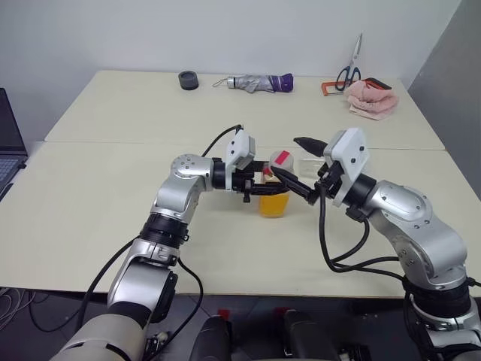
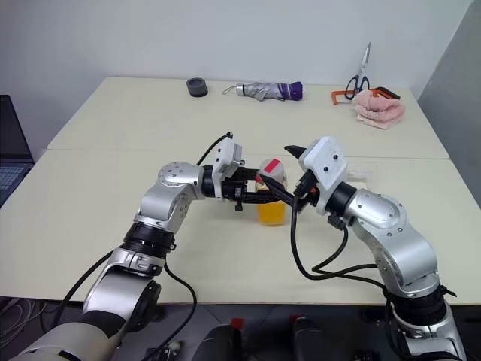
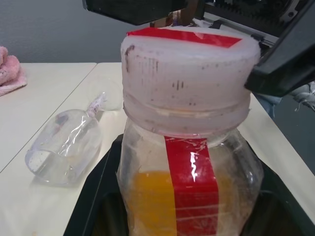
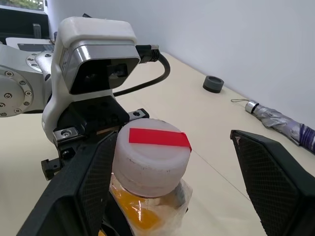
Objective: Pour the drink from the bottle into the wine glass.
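Observation:
The bottle (image 1: 274, 197) stands upright over the table's middle, and the orange drink (image 1: 273, 204) fills its lower part. My left gripper (image 1: 259, 184) comes in from the left and is shut on the bottle's body, its black fingers (image 3: 93, 201) on either side. The white cap (image 4: 150, 160) with a red strip is on. My right gripper (image 4: 173, 139) is open, one finger on each side of the cap, not pressing it. The wine glass (image 3: 64, 147) lies on its side on the table to the right of the bottle.
Along the far edge of the table (image 1: 113, 210) lie a black tape roll (image 1: 188, 80), a folded umbrella (image 1: 259, 83), scissors (image 1: 350, 69) and a pink cloth (image 1: 370, 98). A laptop (image 1: 9, 143) sits at the left edge.

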Robot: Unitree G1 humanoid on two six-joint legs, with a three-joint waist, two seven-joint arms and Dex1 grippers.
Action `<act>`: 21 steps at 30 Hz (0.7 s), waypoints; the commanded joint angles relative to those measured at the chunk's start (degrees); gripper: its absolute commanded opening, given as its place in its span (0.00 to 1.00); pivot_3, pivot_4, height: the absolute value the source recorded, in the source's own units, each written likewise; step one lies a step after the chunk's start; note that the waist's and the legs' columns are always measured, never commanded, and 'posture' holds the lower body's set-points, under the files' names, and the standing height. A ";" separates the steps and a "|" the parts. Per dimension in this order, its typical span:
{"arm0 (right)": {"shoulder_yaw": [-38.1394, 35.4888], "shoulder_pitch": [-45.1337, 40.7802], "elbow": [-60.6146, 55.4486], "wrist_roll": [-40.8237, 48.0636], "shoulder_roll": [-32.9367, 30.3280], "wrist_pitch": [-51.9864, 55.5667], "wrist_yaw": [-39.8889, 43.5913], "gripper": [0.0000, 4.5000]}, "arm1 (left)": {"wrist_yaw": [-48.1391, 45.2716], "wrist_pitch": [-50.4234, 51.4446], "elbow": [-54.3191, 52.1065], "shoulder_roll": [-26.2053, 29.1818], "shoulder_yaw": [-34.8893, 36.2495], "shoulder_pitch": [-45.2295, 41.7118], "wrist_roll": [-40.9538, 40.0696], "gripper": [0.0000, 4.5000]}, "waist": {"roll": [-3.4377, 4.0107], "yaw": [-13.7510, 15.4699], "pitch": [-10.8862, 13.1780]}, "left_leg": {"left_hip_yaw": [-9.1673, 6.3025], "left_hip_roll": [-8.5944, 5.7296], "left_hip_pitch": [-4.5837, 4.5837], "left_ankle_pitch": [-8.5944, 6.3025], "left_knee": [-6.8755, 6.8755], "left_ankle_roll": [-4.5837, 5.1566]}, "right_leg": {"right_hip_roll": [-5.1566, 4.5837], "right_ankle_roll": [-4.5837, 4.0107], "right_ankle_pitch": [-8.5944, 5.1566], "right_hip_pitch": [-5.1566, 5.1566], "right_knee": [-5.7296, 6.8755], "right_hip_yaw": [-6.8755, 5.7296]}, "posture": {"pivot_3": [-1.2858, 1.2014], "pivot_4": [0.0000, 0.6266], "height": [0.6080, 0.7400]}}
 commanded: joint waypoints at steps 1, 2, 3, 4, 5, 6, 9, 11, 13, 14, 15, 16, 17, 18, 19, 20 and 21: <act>-4.15 -0.33 -0.59 -0.32 -1.05 -0.43 -1.08 0.86 | -0.17 -1.58 -1.29 0.70 1.04 -1.06 -0.73 0.43 | 0.00 0.00 0.00 | 0.00 0.00 0.00 0.00 0.00 0.00 | 0.00 0.00 0.00 0.00 0.00 0.00 | 0.52 0.24 1.00; -4.24 -0.27 -0.67 -0.25 -1.09 -0.37 -1.09 0.86 | -0.14 -1.56 -1.31 0.71 1.04 -1.05 -0.74 0.43 | 0.00 0.00 0.00 | 0.00 0.00 0.00 0.00 0.00 0.00 | 0.00 0.00 0.00 0.00 0.00 0.00 | 0.52 0.24 1.00; -4.31 -0.19 -0.75 -0.22 -1.15 -0.31 -1.09 0.86 | -0.10 -1.56 -1.34 0.71 1.04 -1.03 -0.76 0.43 | 0.00 0.00 0.00 | 0.00 0.00 0.00 0.00 0.00 0.00 | 0.00 0.00 0.00 0.00 0.00 0.00 | 0.52 0.24 1.00; -4.36 -0.14 -0.81 -0.18 -1.18 -0.26 -1.11 0.86 | -0.07 -1.56 -1.33 0.72 1.03 -1.02 -0.77 0.43 | 0.00 0.01 0.00 | 0.00 0.00 0.00 0.00 0.00 0.00 | 0.00 0.00 0.00 0.00 0.00 0.00 | 0.52 0.24 1.00; -4.42 -0.08 -0.87 -0.14 -1.22 -0.22 -1.10 0.86 | -0.05 -1.62 -1.24 0.72 1.03 -1.06 -0.77 0.43 | 0.00 0.01 0.00 | 0.00 0.00 0.00 0.00 0.00 0.00 | 0.00 0.00 0.00 0.00 0.00 0.00 | 0.52 0.24 1.00; -4.45 0.01 -0.95 -0.10 -1.29 -0.19 -1.08 0.86 | -0.01 -1.65 -1.19 0.72 1.02 -1.06 -0.78 0.43 | 0.00 0.00 0.00 | 0.00 0.00 0.00 0.00 0.00 0.00 | 0.00 0.00 0.00 0.00 0.00 0.00 | 0.52 0.24 1.00; -4.65 0.21 -1.11 0.08 -1.49 -0.08 -1.04 0.86 | 0.08 -1.73 -1.08 0.74 0.97 -1.10 -0.82 0.43 | 0.00 0.01 0.00 | 0.00 0.00 0.00 0.00 0.00 0.00 | 0.00 0.00 0.00 0.00 0.00 0.00 | 0.52 0.24 1.00; -4.78 0.33 -1.23 0.21 -1.61 -0.02 -1.02 0.86 | 0.08 -1.75 -1.12 0.76 0.96 -1.05 -0.86 0.43 | 0.00 0.01 0.00 | 0.00 0.00 0.00 0.00 0.00 0.00 | 0.00 0.00 0.00 0.00 0.00 0.00 | 0.52 0.24 1.00; -5.02 0.42 -1.35 0.37 -1.80 0.11 -1.00 0.86 | 0.06 -1.75 -1.12 0.78 0.96 -1.05 -0.89 0.43 | 0.00 0.01 0.00 | 0.00 0.00 0.00 0.00 0.00 0.00 | 0.00 0.00 0.00 0.00 0.00 0.00 | 0.52 0.24 1.00; -5.12 0.43 -1.38 0.43 -1.85 0.19 -1.03 0.86 | 0.06 -1.73 -1.12 0.79 0.96 -1.07 -0.90 0.43 | 0.00 0.01 0.00 | 0.00 0.00 0.00 0.00 0.00 0.00 | 0.00 0.00 0.00 0.00 0.00 0.00 | 0.52 0.24 1.00; -5.19 0.45 -1.39 0.49 -1.92 0.22 -1.06 0.86 | 0.06 -1.73 -1.12 0.79 0.95 -1.08 -0.89 0.43 | 0.00 0.01 0.00 | 0.00 0.00 0.00 0.00 0.00 0.00 | 0.00 0.00 0.00 0.00 0.00 0.00 | 0.52 0.24 1.00; -5.25 0.50 -1.41 0.57 -2.01 0.23 -1.08 0.86 | 0.04 -1.71 -1.14 0.82 0.96 -1.09 -0.91 0.43 | 0.00 0.01 0.00 | 0.00 0.00 0.00 0.00 0.00 0.00 | 0.00 0.00 0.00 0.00 0.00 0.00 | 0.52 0.24 1.00; -5.30 0.53 -1.42 0.65 -2.08 0.25 -1.11 0.86 | 0.03 -1.69 -1.15 0.84 0.95 -1.09 -0.92 0.43 | 0.00 0.00 0.00 | 0.00 0.00 0.00 0.00 0.00 0.00 | 0.00 0.00 0.00 0.00 0.00 0.00 | 0.52 0.24 1.00; -5.33 0.58 -1.42 0.71 -2.15 0.26 -1.12 0.86 | 0.03 -1.69 -1.15 0.86 0.95 -1.10 -0.91 0.43 | 0.00 0.01 0.00 | 0.00 0.00 0.00 0.00 0.00 0.00 | 0.00 0.00 0.00 0.00 0.00 0.00 | 0.52 0.24 1.00; -5.33 0.63 -1.40 0.72 -2.24 0.20 -1.11 0.86 | 0.05 -1.70 -1.15 0.86 0.94 -1.11 -0.91 0.43 | 0.00 0.00 0.00 | 0.00 0.00 0.00 0.00 0.00 0.00 | 0.00 0.00 0.00 0.00 0.00 0.00 | 0.52 0.24 1.00; -5.33 0.67 -1.39 0.82 -2.31 0.16 -1.11 0.86 | 0.07 -1.69 -1.16 0.87 0.92 -1.12 -0.91 0.43 | 0.00 0.01 0.00 | 0.00 0.00 0.00 0.00 0.00 0.00 | 0.00 0.00 0.00 0.00 0.00 0.00 | 0.52 0.24 1.00; -5.34 0.75 -1.36 0.89 -2.41 0.10 -1.11 0.86 | 0.10 -1.69 -1.17 0.88 0.90 -1.13 -0.92 0.43 | 0.00 0.01 0.00 | 0.00 0.00 0.00 0.00 0.00 0.00 | 0.00 0.00 0.00 0.00 0.00 0.00 | 0.52 0.24 1.00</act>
